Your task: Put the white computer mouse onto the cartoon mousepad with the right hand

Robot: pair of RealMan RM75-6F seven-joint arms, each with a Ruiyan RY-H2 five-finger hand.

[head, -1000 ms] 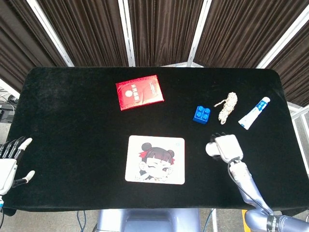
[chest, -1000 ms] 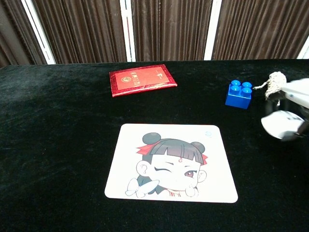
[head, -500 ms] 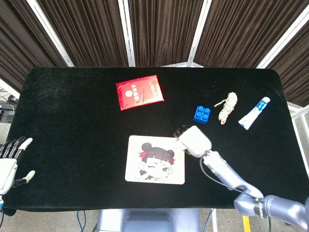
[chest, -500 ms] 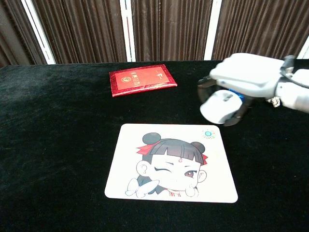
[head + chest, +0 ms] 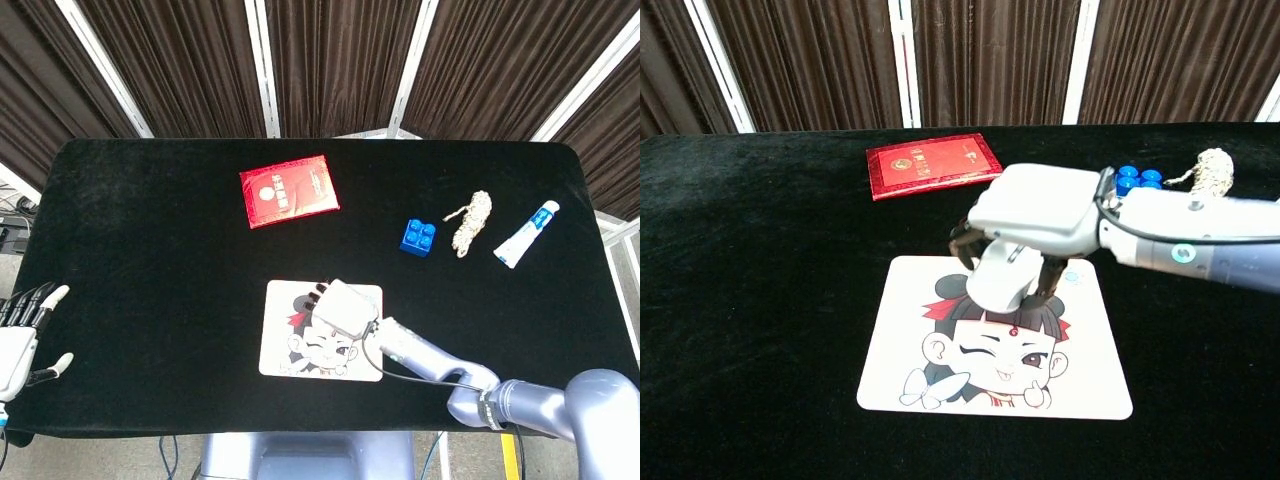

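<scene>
The cartoon mousepad [image 5: 290, 355] [image 5: 940, 385] lies near the table's front edge, showing a winking girl. My right hand [image 5: 344, 308] [image 5: 1040, 215] hovers over its upper middle, palm down, gripping the white computer mouse [image 5: 1003, 282] from above. The mouse hangs just above the pad's picture; whether it touches the pad cannot be told. In the head view the hand hides the mouse. My left hand [image 5: 18, 335] rests at the table's front left corner with its fingers spread and nothing in it.
A red booklet [image 5: 289, 190] [image 5: 931, 164] lies behind the pad. A blue brick [image 5: 418, 237] [image 5: 1137, 179], a coil of rope [image 5: 470, 220] [image 5: 1209, 170] and a white tube [image 5: 526, 233] sit at the back right.
My right hand has carried the mouse leftward from the right side of the table to above the mousepad. The left hand has stayed put.
</scene>
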